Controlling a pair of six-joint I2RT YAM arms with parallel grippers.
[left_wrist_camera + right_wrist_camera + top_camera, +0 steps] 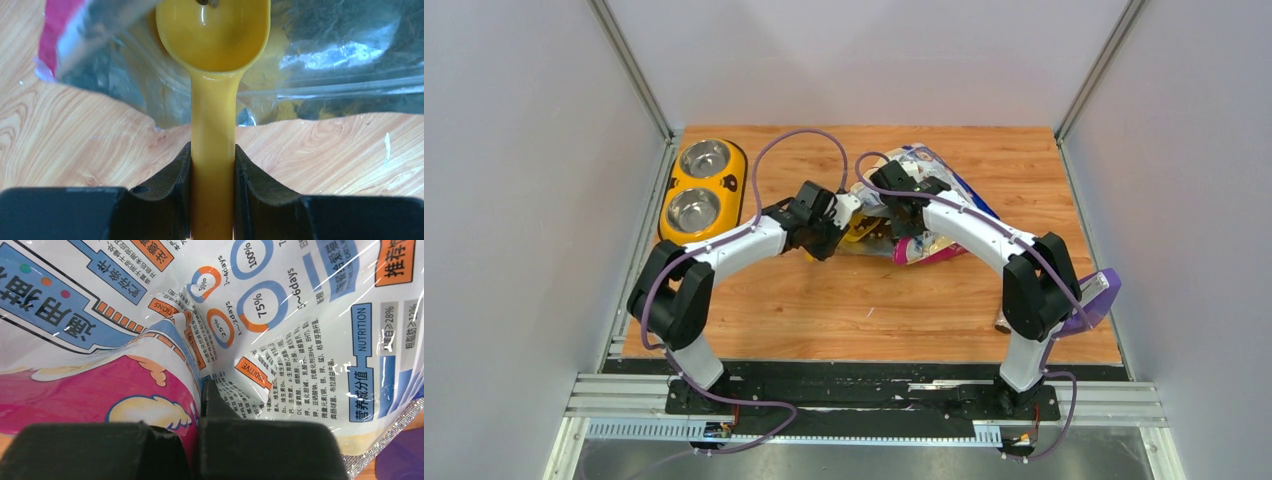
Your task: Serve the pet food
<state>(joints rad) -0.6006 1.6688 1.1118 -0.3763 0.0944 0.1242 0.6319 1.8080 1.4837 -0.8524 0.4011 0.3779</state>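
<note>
Poking into the mouth of the cat food bag (pixel 300 315), the yellow scoop (pixel 212 40) was clamped by its handle in the left fingers (pixel 170 185); right fingers (pixel 212 402) pinched a fold of it.

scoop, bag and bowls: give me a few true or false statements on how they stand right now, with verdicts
1. The left gripper is shut on the handle of the yellow scoop. True.
2. The scoop is heaped with kibble. False: its cup looks almost empty.
3. The right gripper pinches a fold of the cat food bag. True.
4. The yellow feeder with its two steel bowls sits at the table's far left. True.
5. Both bowls are full of kibble. False: both look empty.
</note>
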